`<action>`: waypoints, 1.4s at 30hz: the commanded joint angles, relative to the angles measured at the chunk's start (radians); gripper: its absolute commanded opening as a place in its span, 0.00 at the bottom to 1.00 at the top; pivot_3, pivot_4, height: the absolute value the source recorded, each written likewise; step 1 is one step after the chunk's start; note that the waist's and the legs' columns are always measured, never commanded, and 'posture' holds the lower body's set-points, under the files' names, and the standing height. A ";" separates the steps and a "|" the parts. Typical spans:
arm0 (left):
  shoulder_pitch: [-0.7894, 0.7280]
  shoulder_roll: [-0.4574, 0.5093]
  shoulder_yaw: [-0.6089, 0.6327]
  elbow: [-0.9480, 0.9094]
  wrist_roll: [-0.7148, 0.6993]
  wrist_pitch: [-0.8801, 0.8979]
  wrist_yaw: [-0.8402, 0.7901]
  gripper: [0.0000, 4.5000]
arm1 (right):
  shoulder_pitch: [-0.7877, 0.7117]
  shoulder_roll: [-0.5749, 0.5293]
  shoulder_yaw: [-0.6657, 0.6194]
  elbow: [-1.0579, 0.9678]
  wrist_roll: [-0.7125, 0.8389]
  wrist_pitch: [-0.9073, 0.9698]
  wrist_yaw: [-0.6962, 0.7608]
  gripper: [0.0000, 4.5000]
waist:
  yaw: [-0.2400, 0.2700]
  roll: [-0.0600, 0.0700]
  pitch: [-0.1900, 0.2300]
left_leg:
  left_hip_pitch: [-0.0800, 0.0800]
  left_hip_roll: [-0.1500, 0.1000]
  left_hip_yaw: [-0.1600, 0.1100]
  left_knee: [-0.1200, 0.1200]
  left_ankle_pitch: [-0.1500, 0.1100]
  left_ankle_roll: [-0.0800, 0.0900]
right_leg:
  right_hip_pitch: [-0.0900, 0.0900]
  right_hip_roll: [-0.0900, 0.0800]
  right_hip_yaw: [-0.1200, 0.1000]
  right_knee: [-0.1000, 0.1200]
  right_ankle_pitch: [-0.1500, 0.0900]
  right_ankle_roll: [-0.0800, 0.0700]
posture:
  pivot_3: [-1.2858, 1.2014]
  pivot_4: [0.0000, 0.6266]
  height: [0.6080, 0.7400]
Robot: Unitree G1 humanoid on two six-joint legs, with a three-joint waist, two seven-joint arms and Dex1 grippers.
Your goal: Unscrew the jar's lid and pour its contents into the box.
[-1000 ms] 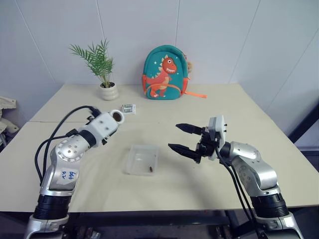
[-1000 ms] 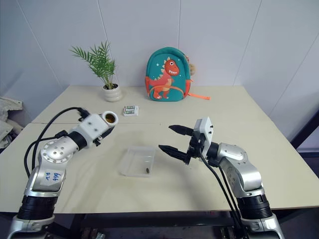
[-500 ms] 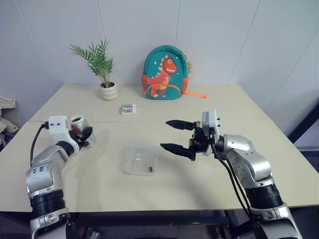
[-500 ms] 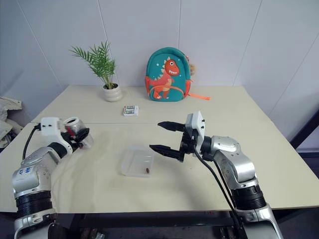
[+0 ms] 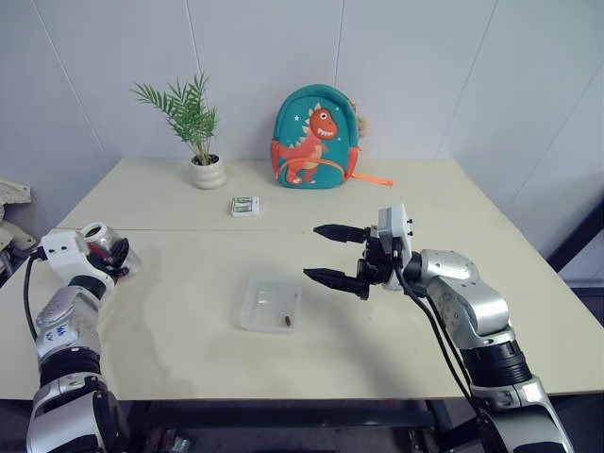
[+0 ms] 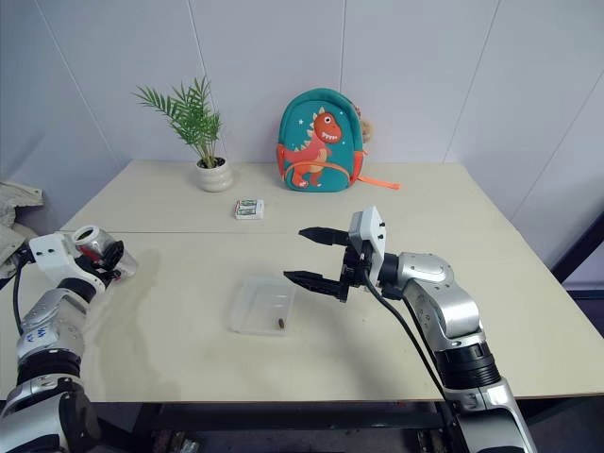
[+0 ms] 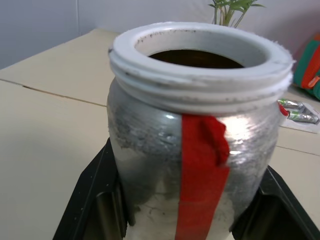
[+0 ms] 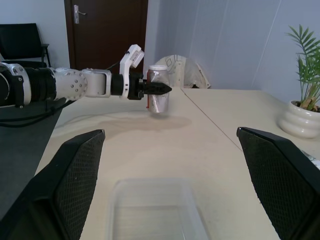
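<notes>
- Well, you have the pour as good as done: a tiny dark brown piece (image 5: 284,322) lies inside the box (image 5: 271,302), near its front edge, and the jar (image 7: 195,135) stands open with no lid on it.
- Your left claw (image 8: 159,89) is clenched on the jar, with a black finger on either side of its body, out by the left edge of the worktop (image 5: 377,330), well apart from the box.
- From the right wrist view you see the jar upright, close over the worktop; whether its base touches, I cannot tell.
- Your right claw (image 5: 337,255) is released, jaws wide and empty, level, hovering just to the right of the box.
- What is left, I judge, is only to set the jar down and let go.
- The jar looks silvery and crinkled, with a red strip of tape down its side, a white threaded neck and a dark inside.
- The box is clear, shallow and rounded at the corners, sitting mid-worktop.
</notes>
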 commanded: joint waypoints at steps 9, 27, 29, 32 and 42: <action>-0.056 0.004 -0.098 0.174 0.017 -0.098 -0.015 0.44 | 0.001 -0.021 -0.024 -0.044 0.001 -0.005 -0.015 0.99 | 0.000 0.000 0.000 | 0.000 0.000 0.002 -0.001 0.000 0.001 | 0.000 0.000 0.000 -0.001 0.001 0.000 | 0.52 0.24 1.00; 0.128 0.019 -0.135 -0.155 0.004 0.011 0.033 1.00 | 0.009 0.004 -0.016 -0.047 0.012 -0.006 -0.035 1.00 | -0.002 0.000 0.000 | 0.000 0.001 0.002 -0.002 -0.001 0.001 | 0.000 0.000 0.000 -0.003 0.002 0.000 | 0.52 0.24 1.00; 0.186 0.013 -0.128 -0.272 -0.010 0.073 0.052 1.00 | 0.012 0.008 -0.014 -0.047 0.011 -0.008 -0.035 1.00 | -0.002 0.000 0.000 | 0.000 0.001 0.002 -0.002 -0.001 0.001 | 0.000 0.000 0.000 -0.003 0.002 0.000 | 0.52 0.24 1.00; 0.271 0.011 -0.120 -0.437 -0.030 0.153 0.058 1.00 | 0.017 0.011 -0.013 -0.051 0.012 -0.008 -0.037 1.00 | -0.002 0.000 0.000 | 0.000 0.001 0.002 -0.002 -0.001 0.001 | 0.000 0.000 0.000 -0.003 0.002 0.000 | 0.52 0.24 1.00; 0.649 0.148 -0.113 -0.990 -0.083 0.305 -0.167 1.00 | 0.044 -0.038 -0.026 -0.084 0.024 0.011 -0.005 1.00 | -0.004 0.000 0.000 | 0.001 0.004 0.005 -0.004 -0.002 0.001 | 0.000 0.000 0.000 -0.007 0.002 -0.004 | 0.52 0.24 1.00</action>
